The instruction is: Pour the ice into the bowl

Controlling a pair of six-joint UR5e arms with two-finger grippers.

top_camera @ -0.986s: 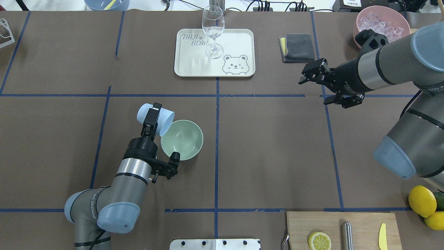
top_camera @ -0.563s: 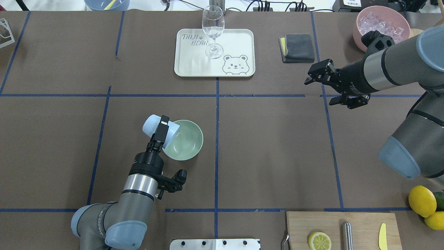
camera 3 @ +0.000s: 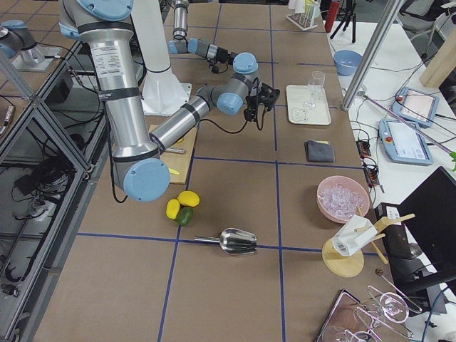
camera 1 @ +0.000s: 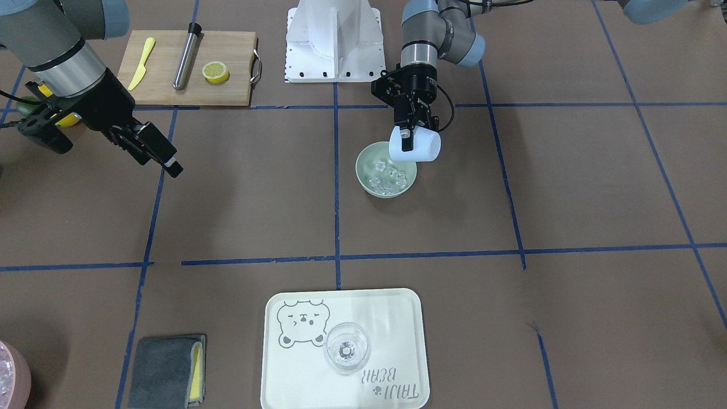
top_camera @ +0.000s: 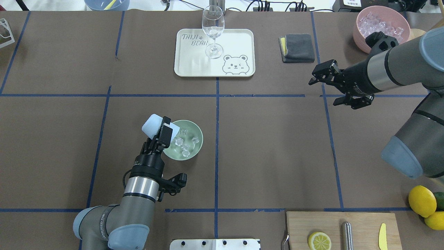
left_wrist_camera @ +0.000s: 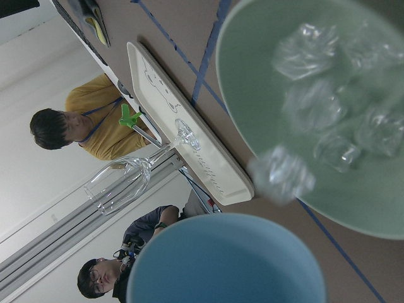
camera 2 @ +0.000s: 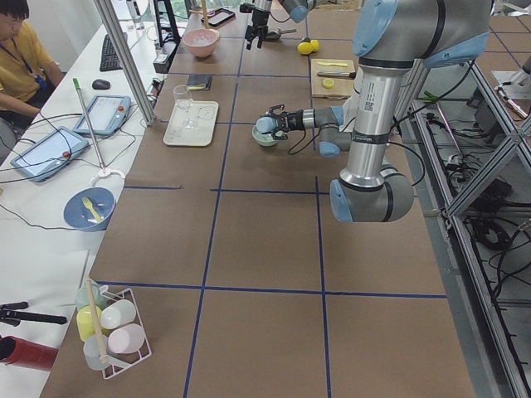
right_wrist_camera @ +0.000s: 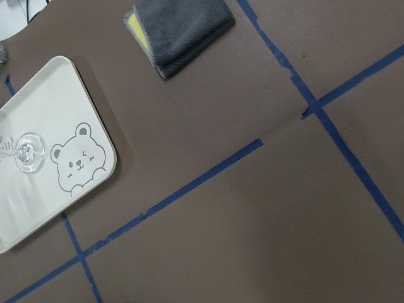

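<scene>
The pale green bowl (top_camera: 198, 134) stands left of the table's centre line, with several clear ice cubes (top_camera: 184, 145) lying in it. My left gripper (top_camera: 165, 130) is shut on a light blue cup (top_camera: 152, 125), which is tipped mouth-down over the bowl's near-left rim. In the front-facing view the cup (camera 1: 419, 146) hangs over the bowl (camera 1: 363, 170) with the ice (camera 1: 389, 179) below it. The left wrist view looks past the cup's rim (left_wrist_camera: 227, 262) at the bowl (left_wrist_camera: 259, 76), and one blurred cube (left_wrist_camera: 281, 173) is at its edge. My right gripper (top_camera: 322, 93) is open and empty, far right.
A cream tray (top_camera: 236, 38) with a stemmed glass (top_camera: 213, 27) stands at the far middle. A grey cloth (top_camera: 298, 47) and a pink tub (top_camera: 360, 33) of whitish pieces are far right. A cutting board (top_camera: 333, 222) and lemons (top_camera: 421, 201) are near right.
The left gripper tipped the blue cup further over the bowl, and ice cubes now lie in the bowl, which was empty before. The right gripper drifted a little to the right.
</scene>
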